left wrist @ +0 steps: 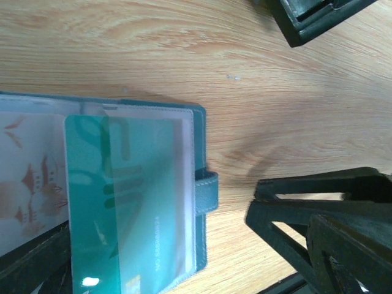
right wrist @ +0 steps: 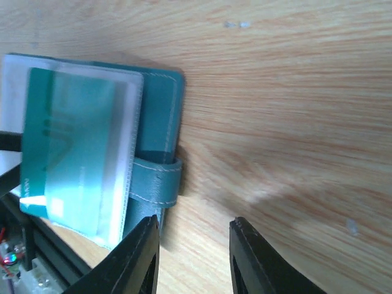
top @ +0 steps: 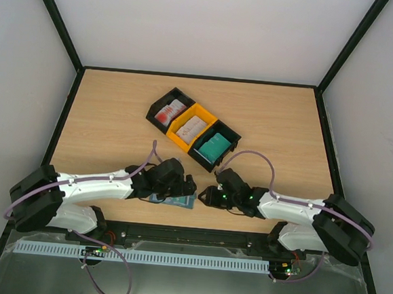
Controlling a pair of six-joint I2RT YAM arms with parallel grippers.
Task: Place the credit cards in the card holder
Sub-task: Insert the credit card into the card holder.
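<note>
The blue-teal card holder (top: 177, 201) lies open near the table's front edge, between my two grippers. In the left wrist view the holder (left wrist: 199, 147) has a green-teal card (left wrist: 122, 202) partly inside a clear sleeve, and a whitish card with red print (left wrist: 27, 184) under the neighbouring sleeve. Its clasp tab (left wrist: 207, 191) points right. My left gripper (top: 188, 186) is open wide over the holder, one finger (left wrist: 30, 263) above its left page. My right gripper (right wrist: 196, 245) is open and empty, its left finger (right wrist: 141, 257) beside the holder (right wrist: 162, 92), just below the tab. The green card (right wrist: 67, 141) sticks out of the sleeve.
Three bins stand in a diagonal row mid-table: a black one with red-and-white cards (top: 168, 112), a yellow one with whitish cards (top: 192, 130), a black one with green-teal cards (top: 215, 147). A black rail (top: 189, 236) runs along the table's front edge. Bare wood surrounds the bins.
</note>
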